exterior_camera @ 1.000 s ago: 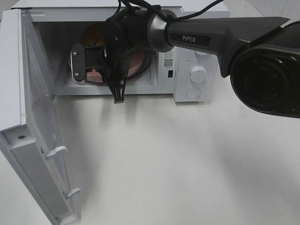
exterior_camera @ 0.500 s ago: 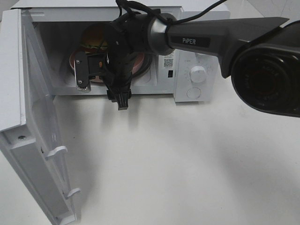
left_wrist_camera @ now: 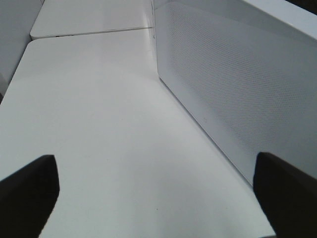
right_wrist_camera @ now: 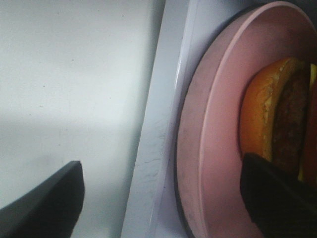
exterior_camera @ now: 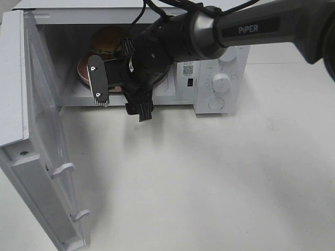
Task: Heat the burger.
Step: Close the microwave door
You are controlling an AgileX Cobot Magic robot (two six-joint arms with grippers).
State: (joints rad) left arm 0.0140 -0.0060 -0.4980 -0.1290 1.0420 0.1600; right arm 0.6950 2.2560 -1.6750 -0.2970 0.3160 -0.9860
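**Burger sits in the microwave, both grippers wide**

The burger (exterior_camera: 106,41) lies on a pink plate (exterior_camera: 84,69) inside the microwave (exterior_camera: 222,60), toward the back of the cavity. The microwave door (exterior_camera: 43,130) stands open. The right gripper (exterior_camera: 119,97) hangs at the microwave's front opening, over the plate's near rim, with its jaws spread wide and nothing held between them. The left gripper (left_wrist_camera: 157,193) is also spread wide and holds nothing, above the table (left_wrist_camera: 99,129) beside a white dotted panel (left_wrist_camera: 223,89).

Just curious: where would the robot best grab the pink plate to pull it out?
Pinch the pink plate's bare raised rim nearest the doorway, coming in from the microwave's open front; the burger fills the middle and walls block other sides.
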